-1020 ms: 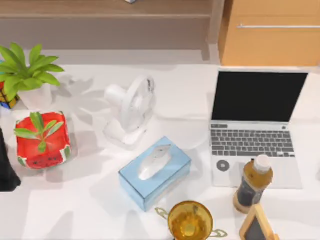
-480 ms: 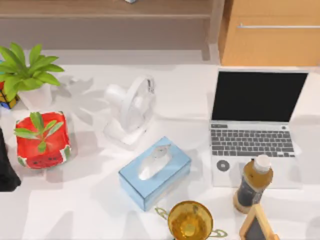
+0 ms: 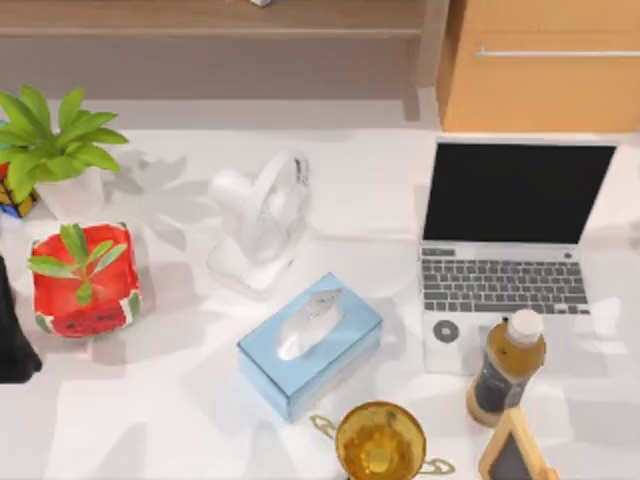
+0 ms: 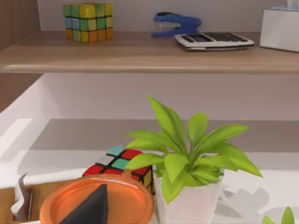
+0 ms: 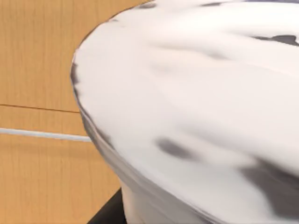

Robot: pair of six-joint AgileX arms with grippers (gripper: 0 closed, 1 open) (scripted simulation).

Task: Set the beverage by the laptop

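The beverage (image 3: 507,367), a small amber bottle with a white cap and dark label, stands upright at the middle of the laptop's front edge, overlapping its palm rest. The laptop is open, its black screen facing the table's front. Nothing holds the bottle. My left arm (image 3: 12,335) sits at the table's far left edge. In the left wrist view one dark fingertip (image 4: 88,209) pokes up in front of an orange disc (image 4: 96,201). The right wrist view faces a white curved surface (image 5: 196,107) and a wooden cabinet front (image 5: 42,70).
A blue tissue box (image 3: 310,345) and a white fan (image 3: 262,215) fill the table's middle. A golden trophy cup (image 3: 380,440) and a small chalkboard (image 3: 515,452) crowd the front edge near the bottle. Two potted plants (image 3: 85,280) (image 3: 60,150) stand at the left.
A dark bit at the top view's right edge has gone, and the shadows over the laptop's right side have shifted. The bottle and the left arm have not moved.
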